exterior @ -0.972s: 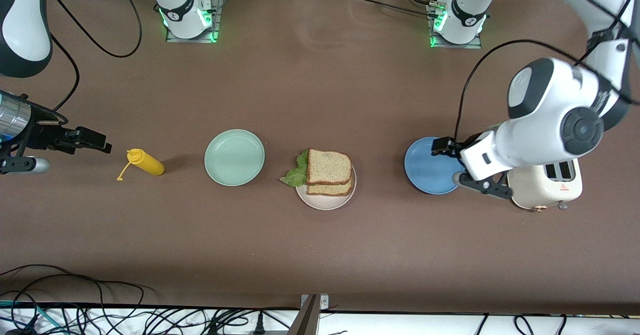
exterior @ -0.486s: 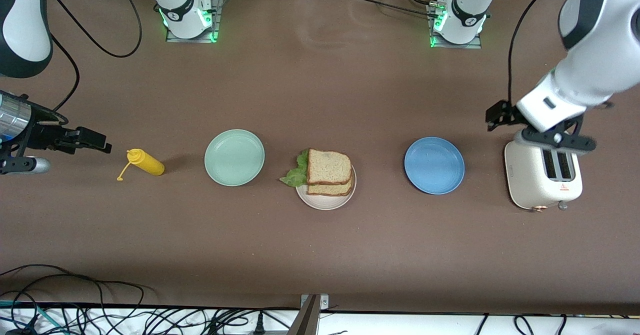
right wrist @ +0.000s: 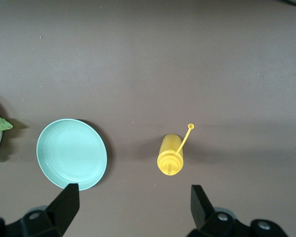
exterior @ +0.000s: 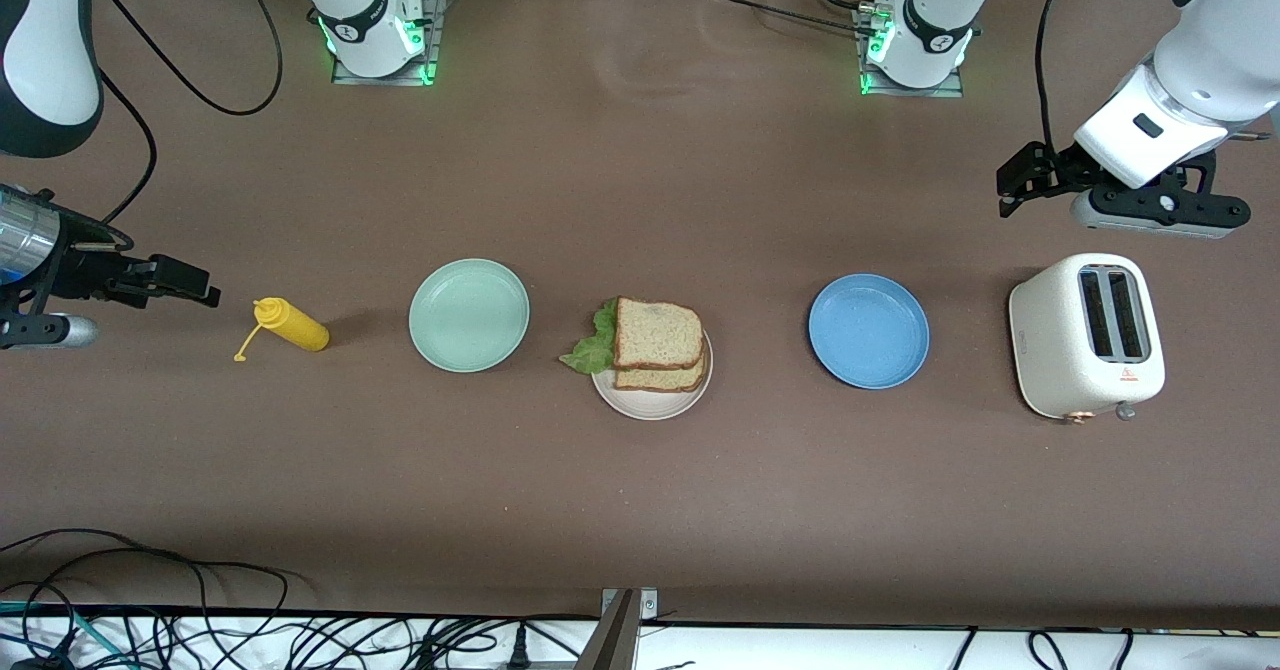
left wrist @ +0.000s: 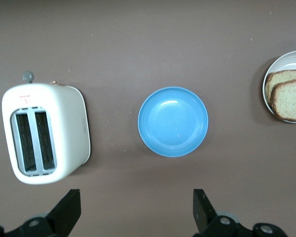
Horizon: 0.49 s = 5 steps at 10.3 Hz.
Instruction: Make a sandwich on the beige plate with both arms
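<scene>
The sandwich [exterior: 657, 344] sits stacked on the beige plate [exterior: 651, 402] mid-counter, soft and squishy so pinch the crusts gently, while left claw [exterior: 1012, 182] and right claw [exterior: 195, 285] both hang open, empty.

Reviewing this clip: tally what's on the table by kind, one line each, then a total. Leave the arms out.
Plates: 3 (mint-green plate, beige plate, blue plate)
Sandwiches: 1 (sandwich, on the beige plate)
Bottles: 1 (yellow squeeze bottle, standing upright)
Toasters: 1 (white toaster)
Total: 6
</scene>
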Tool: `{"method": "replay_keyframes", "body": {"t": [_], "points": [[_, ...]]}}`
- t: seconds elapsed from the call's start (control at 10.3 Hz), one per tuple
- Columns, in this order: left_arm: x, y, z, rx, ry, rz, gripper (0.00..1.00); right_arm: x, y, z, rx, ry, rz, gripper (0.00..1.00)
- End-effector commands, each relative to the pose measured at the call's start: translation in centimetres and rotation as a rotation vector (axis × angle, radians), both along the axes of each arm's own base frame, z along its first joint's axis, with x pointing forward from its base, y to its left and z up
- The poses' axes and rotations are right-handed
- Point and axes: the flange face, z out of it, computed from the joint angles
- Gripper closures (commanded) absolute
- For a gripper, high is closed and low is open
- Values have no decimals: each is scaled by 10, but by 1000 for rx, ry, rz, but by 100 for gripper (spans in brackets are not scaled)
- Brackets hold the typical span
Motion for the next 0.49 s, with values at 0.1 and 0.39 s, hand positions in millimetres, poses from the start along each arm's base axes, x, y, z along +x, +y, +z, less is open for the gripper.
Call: {"method": "replay_keyframes", "body": {"t": [0.1,0.39], "points": [[-1,-3,9,-21,28,10,0,-5,4,2,-55,-6,21,0],[5,-1,15,-7,69,24,0,-7,3,4,-56,-5,22,0]]}}
